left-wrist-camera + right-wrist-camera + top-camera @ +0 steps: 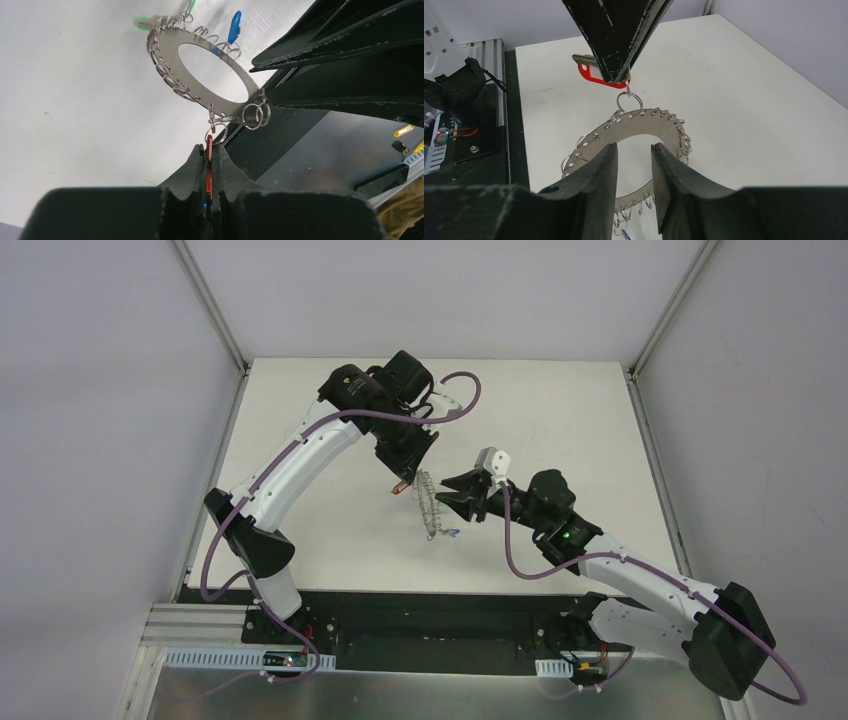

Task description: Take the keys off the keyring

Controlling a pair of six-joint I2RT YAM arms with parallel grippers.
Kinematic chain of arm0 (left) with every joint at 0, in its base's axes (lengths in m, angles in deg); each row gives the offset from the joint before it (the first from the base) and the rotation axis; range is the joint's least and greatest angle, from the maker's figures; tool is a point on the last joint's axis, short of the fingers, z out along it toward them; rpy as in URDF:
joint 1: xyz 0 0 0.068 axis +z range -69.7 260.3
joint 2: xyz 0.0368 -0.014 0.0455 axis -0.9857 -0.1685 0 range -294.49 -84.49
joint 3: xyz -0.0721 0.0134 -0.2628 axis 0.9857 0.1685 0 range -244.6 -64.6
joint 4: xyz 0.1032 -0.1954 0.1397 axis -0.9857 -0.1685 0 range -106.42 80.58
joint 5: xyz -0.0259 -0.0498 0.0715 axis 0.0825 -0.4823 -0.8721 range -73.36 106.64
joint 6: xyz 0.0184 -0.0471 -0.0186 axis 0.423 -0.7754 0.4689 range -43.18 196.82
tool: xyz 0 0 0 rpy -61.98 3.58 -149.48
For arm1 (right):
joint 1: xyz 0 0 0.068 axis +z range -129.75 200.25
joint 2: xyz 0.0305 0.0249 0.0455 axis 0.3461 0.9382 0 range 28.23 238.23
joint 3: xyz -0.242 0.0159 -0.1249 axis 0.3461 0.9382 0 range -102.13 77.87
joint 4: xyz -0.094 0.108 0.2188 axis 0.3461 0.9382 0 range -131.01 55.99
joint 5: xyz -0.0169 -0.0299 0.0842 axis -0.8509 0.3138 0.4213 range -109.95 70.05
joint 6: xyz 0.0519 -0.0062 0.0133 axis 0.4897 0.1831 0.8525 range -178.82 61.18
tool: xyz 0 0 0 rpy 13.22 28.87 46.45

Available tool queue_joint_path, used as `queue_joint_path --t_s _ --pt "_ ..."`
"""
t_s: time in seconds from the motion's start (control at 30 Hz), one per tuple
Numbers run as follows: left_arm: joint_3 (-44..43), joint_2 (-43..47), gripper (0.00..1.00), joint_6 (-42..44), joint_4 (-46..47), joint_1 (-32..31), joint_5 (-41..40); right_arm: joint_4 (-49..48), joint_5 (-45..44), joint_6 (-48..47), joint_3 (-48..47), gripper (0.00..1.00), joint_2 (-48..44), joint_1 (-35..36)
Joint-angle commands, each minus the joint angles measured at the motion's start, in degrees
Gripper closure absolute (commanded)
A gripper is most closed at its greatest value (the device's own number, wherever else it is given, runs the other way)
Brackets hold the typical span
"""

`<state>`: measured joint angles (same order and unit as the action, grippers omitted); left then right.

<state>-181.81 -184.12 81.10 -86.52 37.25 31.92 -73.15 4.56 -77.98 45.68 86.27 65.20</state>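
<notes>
My left gripper [401, 483] is shut on the red key [208, 142] and holds it above the table. The grey keyring [430, 505] hangs from that key by a small split ring. In the left wrist view the keyring [170, 55] carries a blue key [233, 26] and two green keys [141, 21] on its far rim. My right gripper [452, 496] is open beside the ring. In the right wrist view its jaws [634, 147] stand apart in front of the keyring [649, 122], below the red key [591, 70]. The ring's near rim lies just beyond the right fingertips [320, 45] without being clamped.
The white table [550, 420] is bounded by metal frame posts and white walls. A black base plate [420, 620] and an aluminium rail [250, 658] run along the near edge. The left arm's base with wiring [459, 90] shows at the left of the right wrist view.
</notes>
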Motion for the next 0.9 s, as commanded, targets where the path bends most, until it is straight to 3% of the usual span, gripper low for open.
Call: queue_joint_path --t_s 0.0,0.17,0.4,0.87 --pt "-2.9 1.2 1.00 -4.0 -2.9 0.1 -1.6 1.0 1.3 -0.4 -3.6 0.63 -1.6 0.4" --pt "-3.7 1.2 1.00 -6.9 -3.0 0.1 0.0 1.3 1.1 -0.4 -4.5 0.63 -1.5 1.5" --pt "-3.3 0.5 1.00 -7.8 -2.9 0.0 1.6 2.2 -9.7 -1.9 -7.2 0.62 0.2 7.2" --pt "-3.2 1.6 1.00 -8.9 -1.7 0.0 5.7 -2.8 -14.3 -3.4 -7.9 0.67 5.8 9.7"
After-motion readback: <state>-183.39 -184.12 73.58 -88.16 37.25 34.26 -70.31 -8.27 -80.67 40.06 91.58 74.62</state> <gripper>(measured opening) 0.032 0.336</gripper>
